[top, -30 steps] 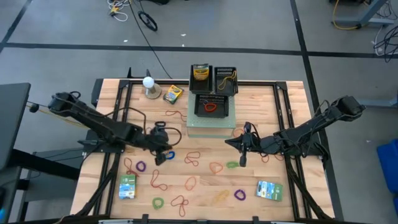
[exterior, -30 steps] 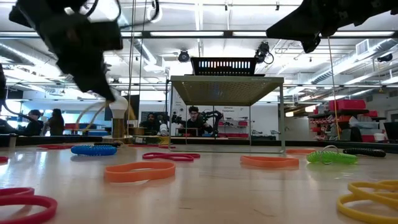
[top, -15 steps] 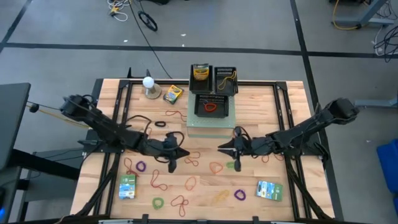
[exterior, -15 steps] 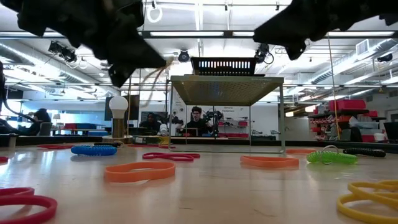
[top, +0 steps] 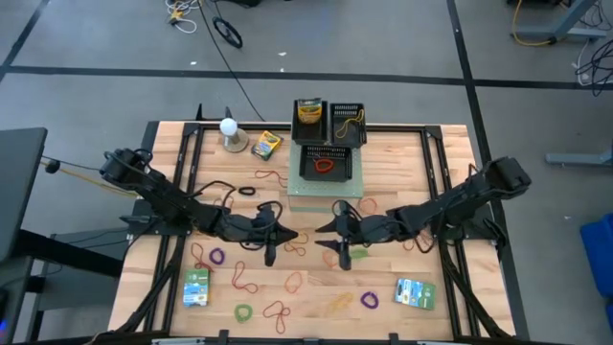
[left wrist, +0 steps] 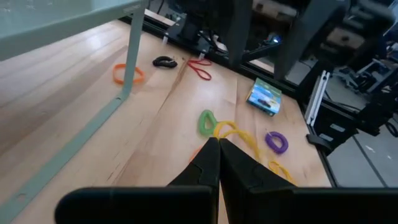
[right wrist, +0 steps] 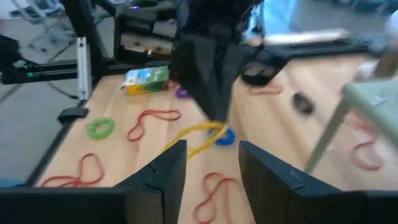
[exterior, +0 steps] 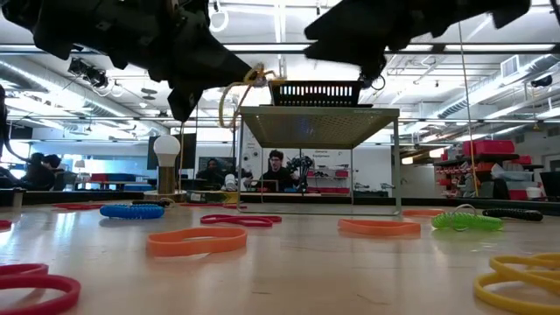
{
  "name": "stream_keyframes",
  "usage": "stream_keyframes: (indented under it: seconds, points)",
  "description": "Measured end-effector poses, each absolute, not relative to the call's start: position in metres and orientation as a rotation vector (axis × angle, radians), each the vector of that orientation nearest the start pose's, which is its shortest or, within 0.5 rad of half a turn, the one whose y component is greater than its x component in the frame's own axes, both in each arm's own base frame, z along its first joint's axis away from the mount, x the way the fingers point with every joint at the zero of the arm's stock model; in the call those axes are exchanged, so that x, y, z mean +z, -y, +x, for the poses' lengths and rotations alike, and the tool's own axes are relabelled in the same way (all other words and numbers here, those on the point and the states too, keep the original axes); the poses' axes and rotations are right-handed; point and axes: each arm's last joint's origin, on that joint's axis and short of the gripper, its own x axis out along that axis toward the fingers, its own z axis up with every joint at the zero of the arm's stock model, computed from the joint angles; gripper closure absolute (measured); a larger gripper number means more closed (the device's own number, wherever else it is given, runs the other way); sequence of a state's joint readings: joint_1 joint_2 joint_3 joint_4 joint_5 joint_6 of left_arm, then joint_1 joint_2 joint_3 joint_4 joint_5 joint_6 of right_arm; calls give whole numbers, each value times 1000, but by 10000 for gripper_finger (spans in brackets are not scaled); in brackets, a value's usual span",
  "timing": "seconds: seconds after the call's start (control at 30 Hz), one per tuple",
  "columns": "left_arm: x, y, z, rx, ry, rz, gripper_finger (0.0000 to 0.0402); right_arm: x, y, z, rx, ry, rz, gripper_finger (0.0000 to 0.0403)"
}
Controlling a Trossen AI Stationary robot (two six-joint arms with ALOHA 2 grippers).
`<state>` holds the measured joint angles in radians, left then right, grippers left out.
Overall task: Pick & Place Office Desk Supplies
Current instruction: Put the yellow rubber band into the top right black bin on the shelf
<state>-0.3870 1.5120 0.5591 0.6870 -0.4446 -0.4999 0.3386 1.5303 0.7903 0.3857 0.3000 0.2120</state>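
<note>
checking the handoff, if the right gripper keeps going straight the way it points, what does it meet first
Most likely the yellow rubber band hanging from the shut left gripper, which faces it above the table. The right gripper is open and that band lies in line with the gap between its fingers, though depth is hard to judge.

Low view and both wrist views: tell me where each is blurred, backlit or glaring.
Low view: ceiling lights backlight both arms into silhouettes; the nearest thin red rubber band is soft. Left wrist view: fairly sharp, with pale glare on the wooden table. Right wrist view: blurred throughout, the small green rubber band smeared.
</note>
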Motion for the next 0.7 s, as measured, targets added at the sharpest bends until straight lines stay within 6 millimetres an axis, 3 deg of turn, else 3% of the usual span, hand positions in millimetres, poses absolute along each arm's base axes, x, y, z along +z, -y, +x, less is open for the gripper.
stream_keyframes:
  seconds: [0.37, 0.5, 0.7]
  points:
    - [179, 96, 270, 125, -204, -371, 397, 198, -86, 349, 46, -395, 212, 254]
    - [179, 96, 270, 136, -203, -366, 397, 194, -81, 353, 40, -409, 221, 289]
    - [179, 95, 270, 153, -199, -354, 384, 195, -79, 354, 23, -395, 211, 378]
